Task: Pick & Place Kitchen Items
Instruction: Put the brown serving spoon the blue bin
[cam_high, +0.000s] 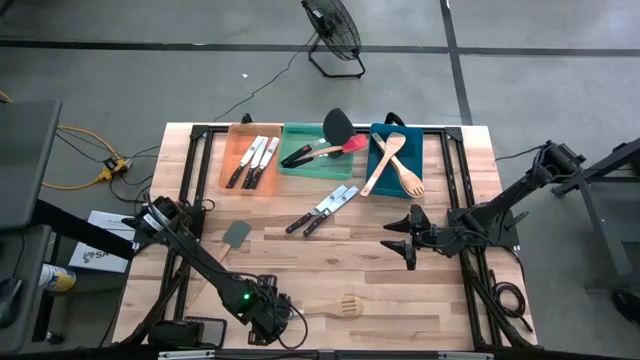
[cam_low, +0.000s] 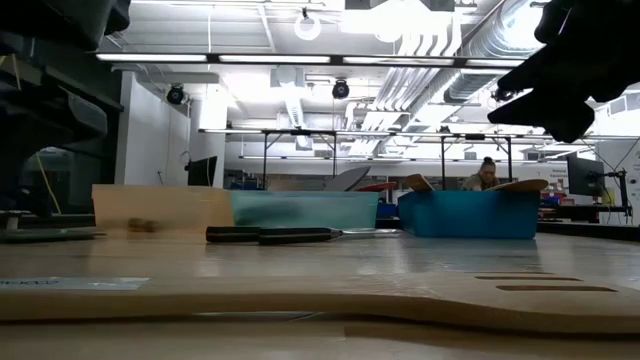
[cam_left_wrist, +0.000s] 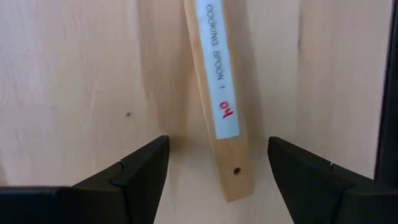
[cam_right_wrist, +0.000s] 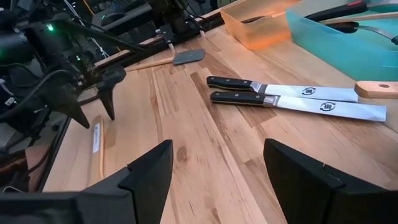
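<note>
We have the left gripper (cam_left_wrist: 217, 177) lowered over the near edge of the table with its jaws spread wide, holding nothing. Between them lies the end of the handle of the pale wooden slotted cooking spoon (cam_left_wrist: 219, 93), flat on the wood, slightly askew to the jaw line and nearer one finger than the other.

We judge the spoon light, stiff and dry, so unlikely to slip; its flat, thin handle sits flush on the board, so the fingertips must go right down to the surface. The handle end between the jaws, by the small hanging hole, looks like a fair place to take hold.

A white label along the handle reads "COOKING SPOON 1", with a red handwritten mark beneath, perhaps "04".

Our right gripper (cam_right_wrist: 211, 174) waits over mid-table, jaws wide and empty, with the two black-handled steel knives (cam_right_wrist: 292, 99) ahead of them; the blade logos are too small to read.
</note>
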